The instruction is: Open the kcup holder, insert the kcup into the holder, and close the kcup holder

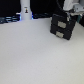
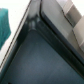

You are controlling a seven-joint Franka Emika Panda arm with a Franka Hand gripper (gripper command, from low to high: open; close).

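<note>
Two drawer fronts of the black kcup holder [image 1: 62,25] face us at upper right of the exterior view, near the table's [image 1: 35,57] far edge. The gripper [image 1: 69,11] hangs just above it; whether its claw is wide or narrow, we cannot tell. Wide bare tabletop spreads below. A white robot arm base stands upper left.
</note>
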